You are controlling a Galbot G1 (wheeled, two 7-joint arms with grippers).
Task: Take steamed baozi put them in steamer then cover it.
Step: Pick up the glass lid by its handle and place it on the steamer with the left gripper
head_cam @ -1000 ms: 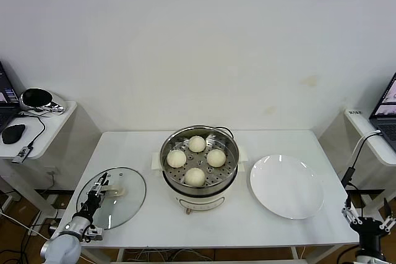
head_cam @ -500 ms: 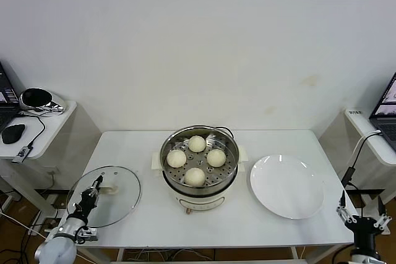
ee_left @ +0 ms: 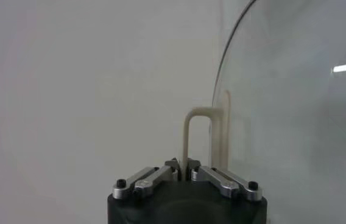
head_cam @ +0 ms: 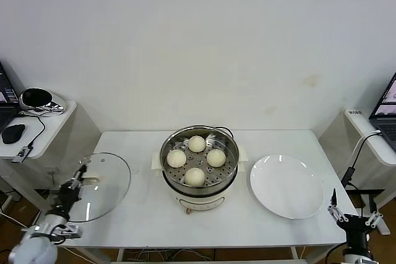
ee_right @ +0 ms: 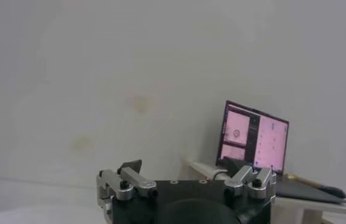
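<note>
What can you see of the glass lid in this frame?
The lid is a round, clear glass disc with a thin metal rim and a cream loop handle at its centre. It is tilted and lifted off the table at the front-left corner, partly past the table's left edge. The left gripper is shut on the handle, the only thing touching it. It is well left of the steamer, not yet covering it.
</note>
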